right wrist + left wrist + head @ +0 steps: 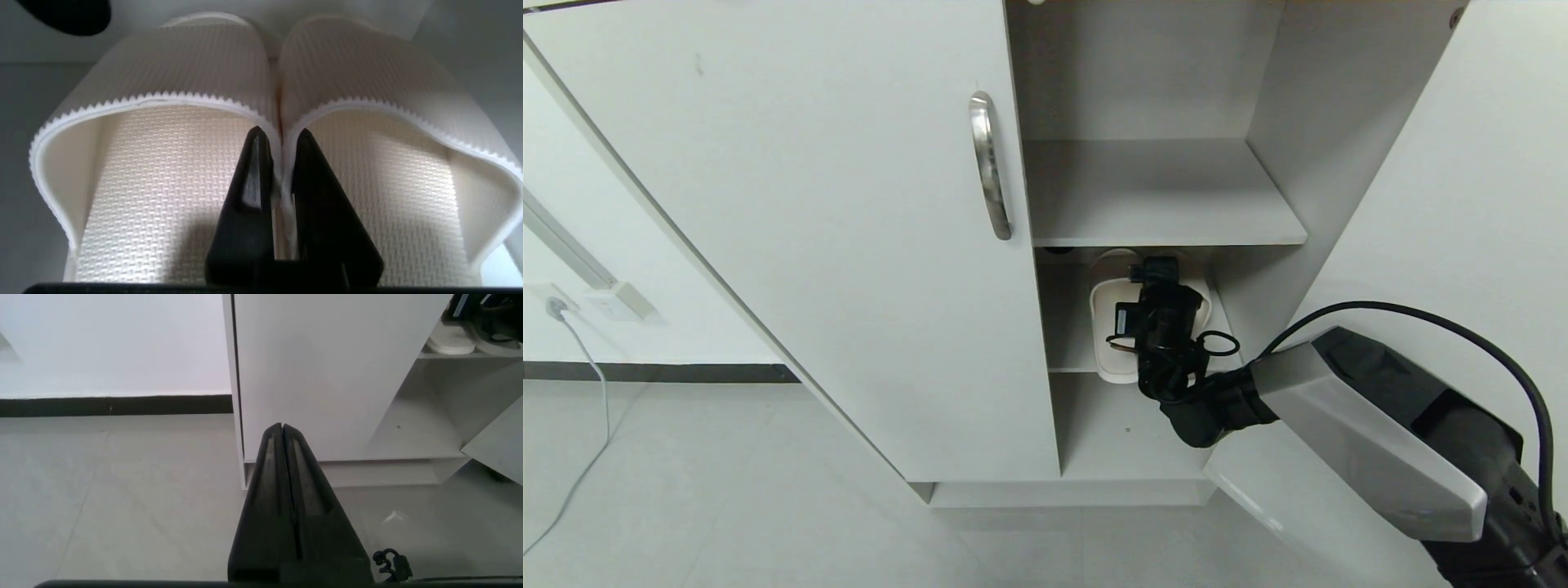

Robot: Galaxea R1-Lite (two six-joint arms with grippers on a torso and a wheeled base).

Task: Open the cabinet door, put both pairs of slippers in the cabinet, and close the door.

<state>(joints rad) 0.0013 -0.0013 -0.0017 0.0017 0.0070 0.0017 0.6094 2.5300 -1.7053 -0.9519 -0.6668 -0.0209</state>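
Right gripper [279,140] pinches, fingers narrow, the touching inner walls of the cream slippers [163,188] on the cabinet [1160,196] middle shelf, at 5 o'clock from the door handle [990,167]. Left gripper [282,437], fingers pressed together, hangs above the floor [122,498].

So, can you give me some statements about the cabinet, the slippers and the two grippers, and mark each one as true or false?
1. The right gripper is shut on the white slippers. True.
2. The slippers are on the upper shelf. False: they are in the compartment under that shelf.
3. The left gripper is open. False: its fingers are pressed together, with nothing between them.
4. The left cabinet door is closed. True.
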